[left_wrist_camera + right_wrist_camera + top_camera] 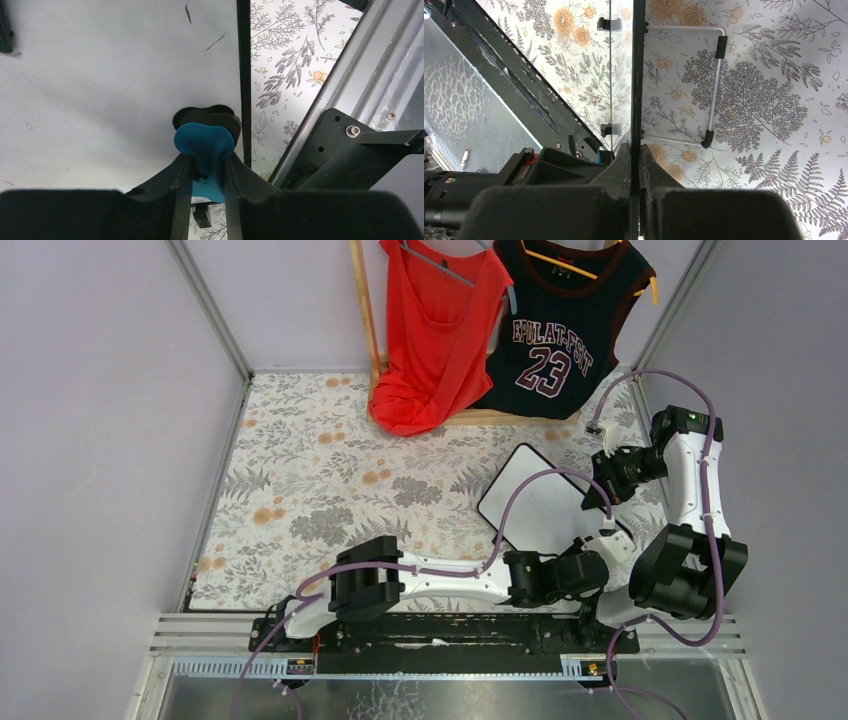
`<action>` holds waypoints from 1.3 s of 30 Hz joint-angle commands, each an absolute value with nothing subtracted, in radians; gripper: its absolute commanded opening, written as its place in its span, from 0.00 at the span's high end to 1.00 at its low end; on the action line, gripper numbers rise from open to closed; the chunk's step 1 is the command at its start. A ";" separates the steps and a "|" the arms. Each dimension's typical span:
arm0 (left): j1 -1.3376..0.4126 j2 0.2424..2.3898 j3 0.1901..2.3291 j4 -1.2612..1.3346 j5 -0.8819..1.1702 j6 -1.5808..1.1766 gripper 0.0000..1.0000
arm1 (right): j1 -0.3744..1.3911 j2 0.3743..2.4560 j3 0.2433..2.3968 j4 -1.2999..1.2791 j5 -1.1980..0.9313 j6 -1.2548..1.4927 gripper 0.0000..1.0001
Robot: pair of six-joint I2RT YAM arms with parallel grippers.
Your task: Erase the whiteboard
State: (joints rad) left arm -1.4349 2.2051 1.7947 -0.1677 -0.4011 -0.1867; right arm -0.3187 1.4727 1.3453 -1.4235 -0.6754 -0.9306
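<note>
The whiteboard lies tilted on the floral cloth at the right, white with a thin black frame. My left gripper is shut on a blue eraser, whose black pad presses on the board's surface beside its frame. A few thin dark strokes show on the board; no red writing shows. My right gripper is shut on the board's black edge, seen edge-on between its fingers. A wire stand shows behind the board.
A red top and a dark jersey hang on a wooden rack at the back. A metal rail and a black bracket run close to the board's near edge. Grey walls enclose the table.
</note>
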 commanded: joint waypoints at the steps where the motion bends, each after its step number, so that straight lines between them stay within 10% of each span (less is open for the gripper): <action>1: -1.433 2.238 1.812 -0.158 -0.449 -0.161 1.00 | -0.295 1.490 1.309 -1.479 -0.578 -0.982 1.00; 21: -1.252 2.038 1.619 -0.156 -0.588 -0.138 1.00 | -0.295 1.501 1.313 -1.478 -0.587 -0.977 1.00; 39: -1.457 2.199 1.798 -0.151 -0.434 -0.134 1.00 | -0.295 1.503 1.304 -1.478 -0.595 -0.982 1.00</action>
